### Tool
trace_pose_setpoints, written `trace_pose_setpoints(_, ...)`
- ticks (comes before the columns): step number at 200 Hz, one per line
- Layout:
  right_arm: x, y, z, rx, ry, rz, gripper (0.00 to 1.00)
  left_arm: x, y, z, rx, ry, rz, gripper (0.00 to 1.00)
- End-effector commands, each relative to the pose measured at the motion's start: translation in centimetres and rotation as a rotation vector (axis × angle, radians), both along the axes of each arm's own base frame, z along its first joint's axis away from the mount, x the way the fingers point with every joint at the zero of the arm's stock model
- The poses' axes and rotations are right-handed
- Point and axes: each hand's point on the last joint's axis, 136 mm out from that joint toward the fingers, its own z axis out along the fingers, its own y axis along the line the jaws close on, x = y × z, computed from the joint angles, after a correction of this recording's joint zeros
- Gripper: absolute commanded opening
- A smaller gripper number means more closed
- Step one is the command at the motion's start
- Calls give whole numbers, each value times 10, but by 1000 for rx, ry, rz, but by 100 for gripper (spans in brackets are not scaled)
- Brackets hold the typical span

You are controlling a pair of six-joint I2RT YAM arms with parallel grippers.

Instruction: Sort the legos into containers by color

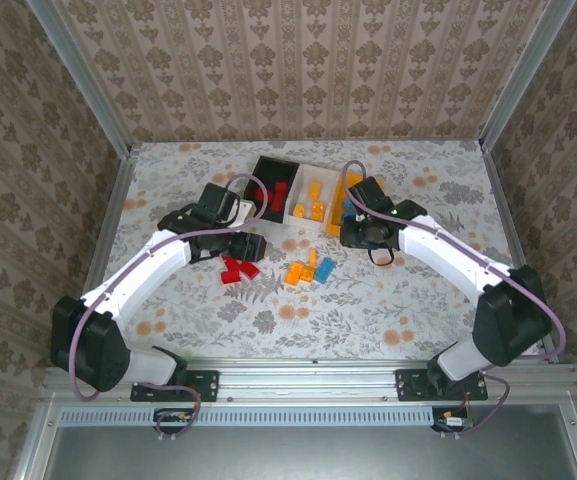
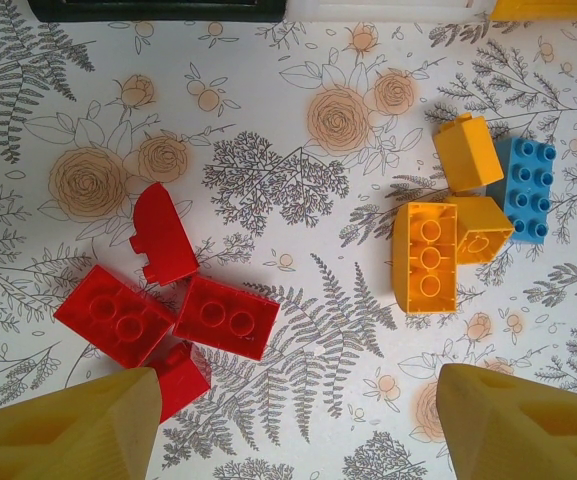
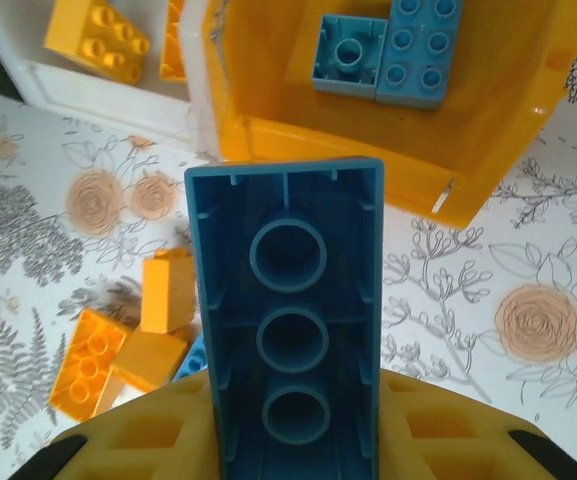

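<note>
At far middle of table (image 1: 418, 300): three containers (image 1: 278, 160) side by side, legos (image 1: 313, 207) in each. Before them, on the table: two loose groups, left group (image 1: 238, 268) apart from right group (image 1: 308, 270). In right gripper (image 3: 293, 440), at right-end container's near wall: one lego (image 3: 286, 300).

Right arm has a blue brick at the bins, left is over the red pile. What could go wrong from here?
1. The right gripper holds the blue brick by one end, most of it sticking out; it may tilt or slip before clearing the orange-yellow bin near wall.
2. The white bin adjoins, so a sideways drift could misfile it.
3. The red bricks under the open left gripper lie touching; closing could nudge neighbours.
</note>
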Motion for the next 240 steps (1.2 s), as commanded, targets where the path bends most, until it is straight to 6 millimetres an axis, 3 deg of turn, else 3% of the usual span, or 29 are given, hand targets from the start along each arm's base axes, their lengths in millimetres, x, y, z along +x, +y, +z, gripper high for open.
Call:
trace_pose_setpoints(1,11,-1,8,6,9,39,32,-4,8,6,3,-14,-2,75)
trace_pose_setpoints(32,35,0,13,20,-6,42,32,-5,12,9,-4,-25,11,77)
trace_pose_setpoints(123,104,-7,-15,12,44,4,38,-11,21,11,-22,-14,38,78)
trace_pose_setpoints(141,109,-8,-19,11,56,4,43,-12,25,10,-27,-14,52,78)
trace_pose_setpoints(163,111,-12,-19,-5,60,0,56,-14,25,10,-36,-14,54,79)
trace_pose_setpoints(197,95,-15,11,7,12,-12,61,-8,32,11,-52,-19,92,82)
trace_pose_setpoints(218,60,3,21,47,6,26,63,-7,32,10,-67,-19,100,83)
trace_pose_setpoints(240,12,25,7,71,55,73,66,-6,30,7,-95,-14,110,84)
